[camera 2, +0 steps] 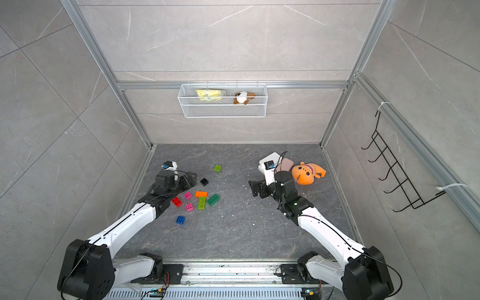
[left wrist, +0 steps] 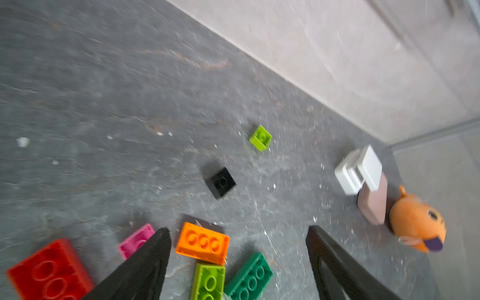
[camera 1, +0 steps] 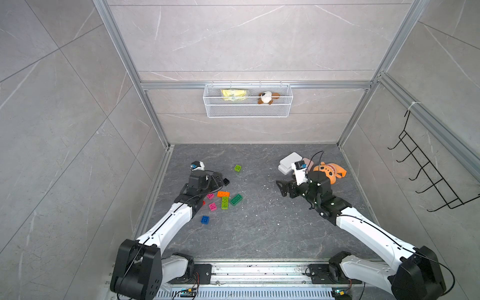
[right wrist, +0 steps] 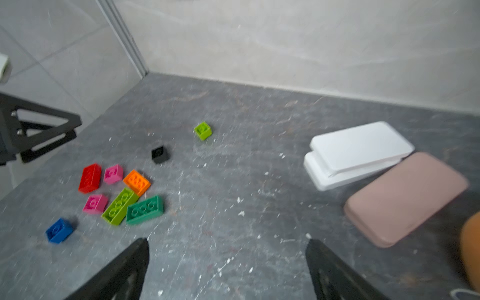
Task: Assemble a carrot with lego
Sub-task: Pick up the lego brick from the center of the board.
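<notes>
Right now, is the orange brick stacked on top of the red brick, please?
No, the orange brick lies apart from the red brick, with a pink brick between them.

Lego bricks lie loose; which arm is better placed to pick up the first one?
Left. The left gripper hangs open at the lego bricks, with the orange brick showing between its fingertips. The right gripper, also open, sits far off beside the white cases.

No text, label, brand or number can be read. Marks on the lego (left wrist: 203,243) studs are blurred; any print on the yellow packet (camera 1: 234,94) in the wire basket (camera 1: 248,111) is too small to tell.
</notes>
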Robot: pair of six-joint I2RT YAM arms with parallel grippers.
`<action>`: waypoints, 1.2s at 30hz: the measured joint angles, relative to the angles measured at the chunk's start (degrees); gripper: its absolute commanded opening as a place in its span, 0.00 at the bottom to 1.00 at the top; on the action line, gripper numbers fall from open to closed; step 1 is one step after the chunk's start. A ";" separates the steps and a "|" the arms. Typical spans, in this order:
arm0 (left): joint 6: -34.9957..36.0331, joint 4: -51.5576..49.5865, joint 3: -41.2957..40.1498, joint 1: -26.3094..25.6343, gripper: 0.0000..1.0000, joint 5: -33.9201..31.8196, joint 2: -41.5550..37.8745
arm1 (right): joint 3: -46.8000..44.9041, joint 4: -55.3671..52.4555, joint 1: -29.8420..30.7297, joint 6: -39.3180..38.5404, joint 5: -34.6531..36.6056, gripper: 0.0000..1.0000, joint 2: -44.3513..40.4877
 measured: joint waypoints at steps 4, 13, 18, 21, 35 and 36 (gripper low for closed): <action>4.17 -6.45 5.68 -1.18 0.88 -1.09 8.55 | 0.00 -0.74 0.57 0.42 -2.62 0.98 3.06; 25.99 -15.78 19.41 -1.18 0.91 -0.70 26.32 | 0.00 -0.79 0.98 0.90 -5.90 1.00 5.40; 38.16 -18.18 23.41 -1.16 0.91 -0.02 31.93 | 0.00 -1.05 0.98 0.85 -6.16 1.00 5.40; 43.45 -19.96 25.73 -0.79 0.88 -0.02 35.26 | 0.00 -1.92 0.98 0.85 -6.12 1.00 5.40; 57.42 -26.12 35.50 1.73 0.57 4.83 43.58 | -0.72 -2.05 0.98 0.87 -6.16 1.00 6.58; 57.83 -26.27 35.60 1.73 0.56 5.33 43.69 | -0.74 -2.05 0.98 0.90 -6.19 1.00 6.84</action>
